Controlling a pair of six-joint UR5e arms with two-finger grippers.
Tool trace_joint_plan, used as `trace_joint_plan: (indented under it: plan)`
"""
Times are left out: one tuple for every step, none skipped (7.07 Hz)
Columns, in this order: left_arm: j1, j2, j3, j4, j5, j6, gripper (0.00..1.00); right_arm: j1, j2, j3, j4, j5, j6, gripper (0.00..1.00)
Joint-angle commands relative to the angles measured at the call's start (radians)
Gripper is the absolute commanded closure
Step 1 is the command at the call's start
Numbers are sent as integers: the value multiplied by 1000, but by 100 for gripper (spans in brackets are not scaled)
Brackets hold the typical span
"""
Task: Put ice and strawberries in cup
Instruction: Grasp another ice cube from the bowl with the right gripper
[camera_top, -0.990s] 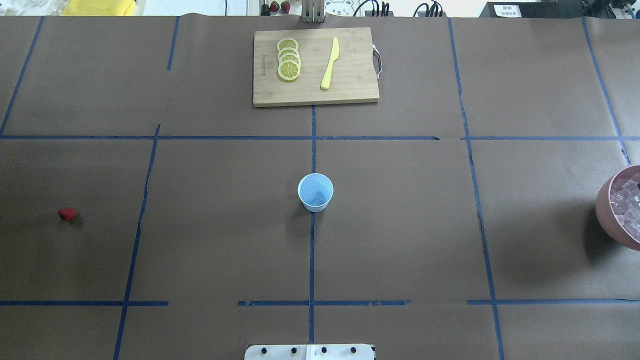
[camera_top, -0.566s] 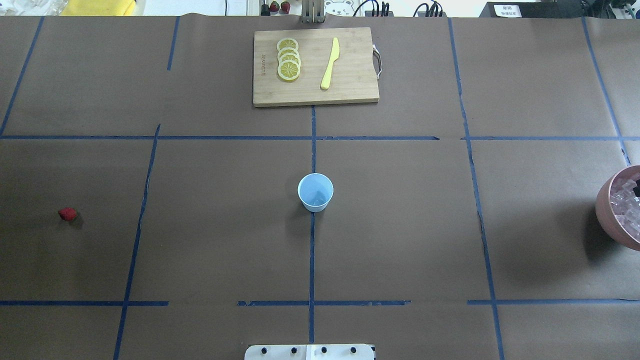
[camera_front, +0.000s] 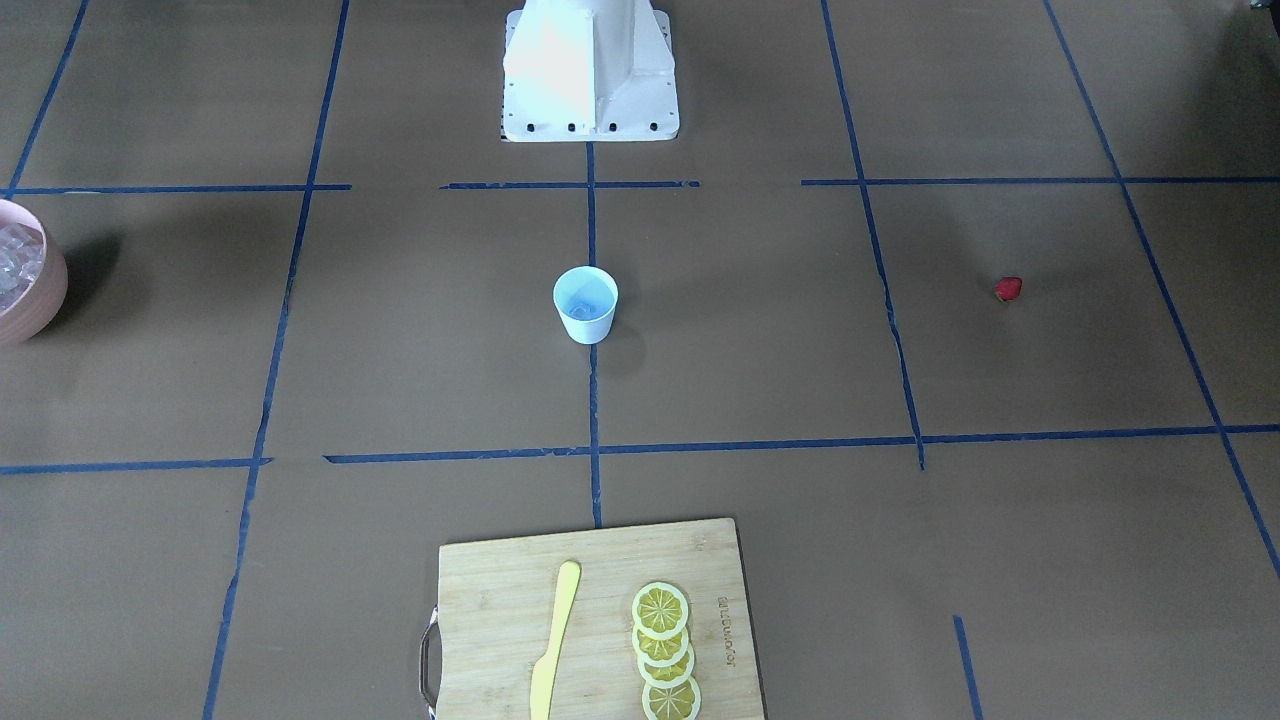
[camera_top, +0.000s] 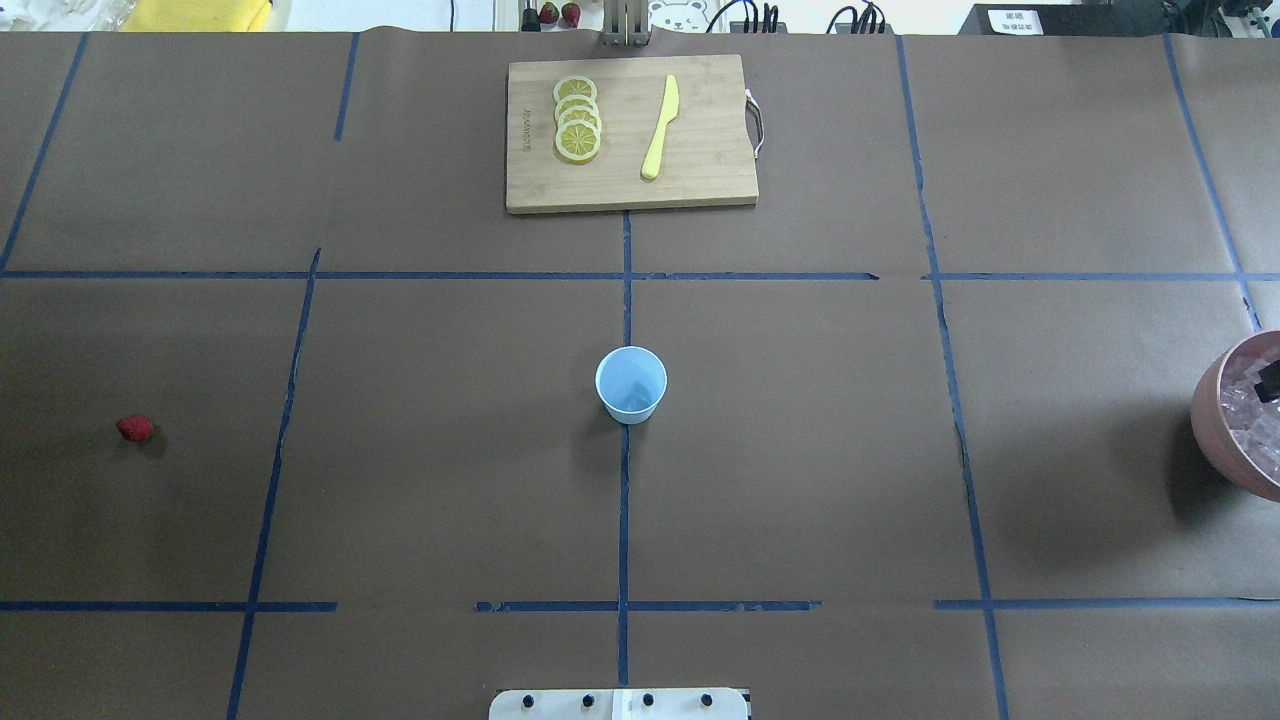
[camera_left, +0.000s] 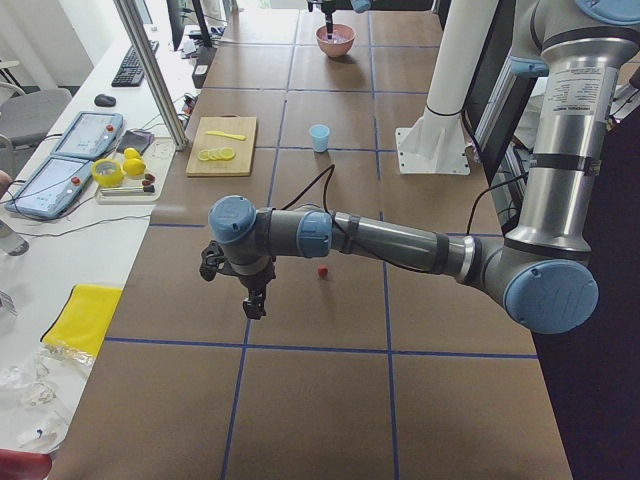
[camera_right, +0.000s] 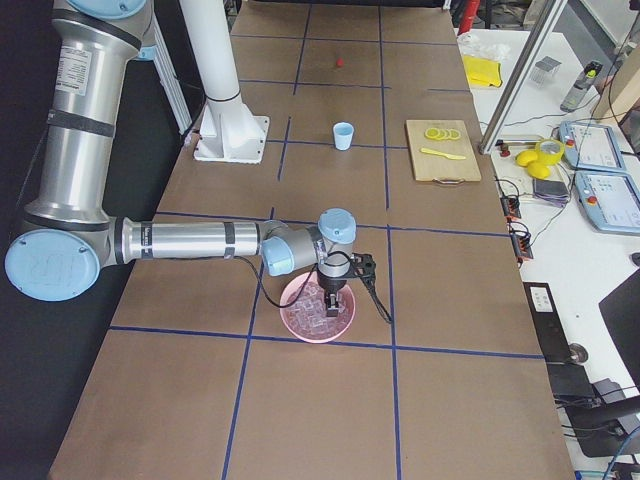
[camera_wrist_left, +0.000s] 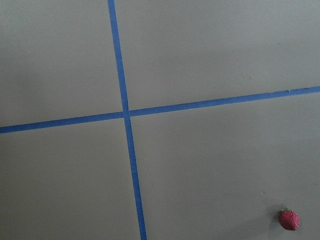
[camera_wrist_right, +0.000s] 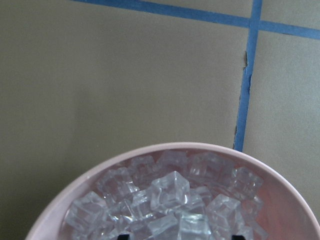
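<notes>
Brown paper (camera_top: 800, 450) gridded with blue tape (camera_top: 623, 500) covers the table. Left side: the strawberry (camera_top: 135, 428) lies on the paper near my left gripper (camera_left: 254, 305), which hangs above the surface to one side of it; how far it is open cannot be determined. Centre: the cup (camera_top: 631, 384) stands upright on a tape line, well apart from both grippers. Right side: my right gripper (camera_right: 331, 301) points down into the pink bowl (camera_top: 1215, 420), directly over the ice (camera_wrist_right: 170, 192); its opening cannot be determined either.

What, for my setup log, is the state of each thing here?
cup, upright, looks empty
strawberry, loose on the table
ice, piled in the pink bowl
lemon slices, overlapping on the board
knife, flat on the board
left hand, above the table, grip unclear
right hand, over the bowl, grip unclear
</notes>
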Motion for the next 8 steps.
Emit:
trace_joint_plan:
  plan:
    - [0,0,1,0,0,0,0,-5,1,-7,1,-2,-1,33]
    - [0,0,-1,0,0,0,0,-5,1,-19,1,-2,-7,33]
    - [0,0,-2,0,0,0,0,-5,2,-22,1,-2,-6,37]
    - [0,-1,-5,0,0,0,0,-3,2,-22,2,-2,-6,50]
    - [0,-1,-5,0,0,0,0,-5,4,-22,2,-2,-7,69]
    - [0,-1,-5,0,0,0,0,-3,2,-19,2,0,-12,90]
    - [0,-1,-5,0,0,0,0,-3,4,-16,2,0,-15,98]
    - [0,0,-4,0,0,0,0,-2,2,-15,2,1,-15,100]
